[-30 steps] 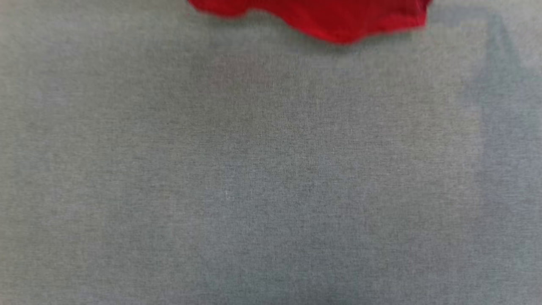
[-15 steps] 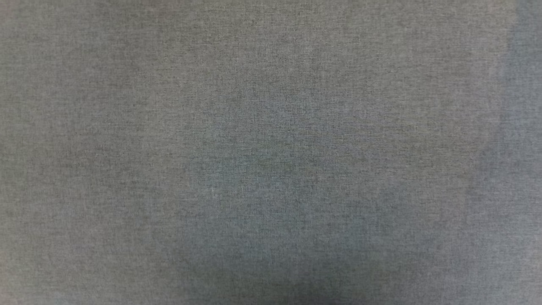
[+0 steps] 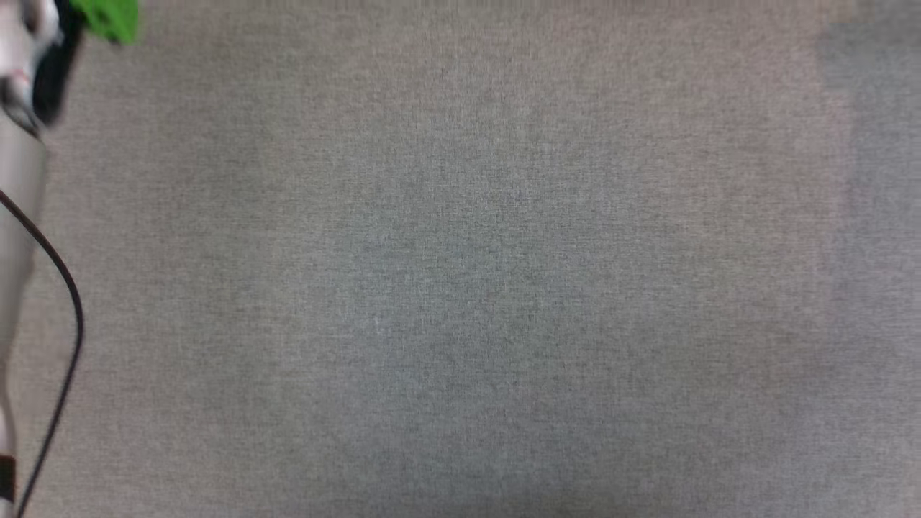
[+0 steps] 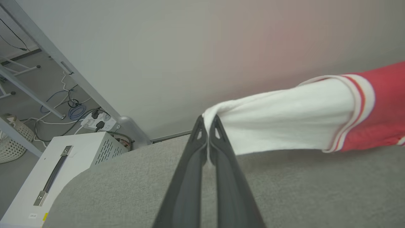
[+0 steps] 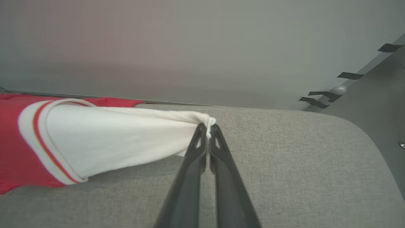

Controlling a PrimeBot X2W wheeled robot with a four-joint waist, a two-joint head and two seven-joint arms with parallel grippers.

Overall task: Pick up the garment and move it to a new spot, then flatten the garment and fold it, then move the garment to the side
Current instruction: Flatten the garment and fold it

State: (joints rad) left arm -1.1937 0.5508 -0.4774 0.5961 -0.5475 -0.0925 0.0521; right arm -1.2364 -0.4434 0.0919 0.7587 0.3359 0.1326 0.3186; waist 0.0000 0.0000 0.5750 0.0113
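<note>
Tension explained most of the arrangement. The left gripper [image 4: 208, 122] had its two dark fingers pressed together on the very tip of one white sleeve [image 4: 284, 123], and the right gripper [image 5: 208, 126] was pinched the same way on the tip of the other sleeve [image 5: 120, 142], so the garment [image 4: 384, 104] hung stretched between them. Both sleeves ran out taut and nearly level from the red body, their gripped ends held well above the grey cloth surface [image 5: 300, 164], towards its far side near the pale wall [image 4: 190, 47]. Holding the extreme ends seemed chosen to spread the jersey to its full width, so that it could be laid down flat rather than bunched. In the head view a pale forearm [image 3: 18, 216] with a black cable [image 3: 72, 309] stood at the left edge over the grey surface. I judged the carry to a new spot to be the step in hand, with flattening and folding not yet done; a sleeve tip slipping free looked the chief risk.
</note>
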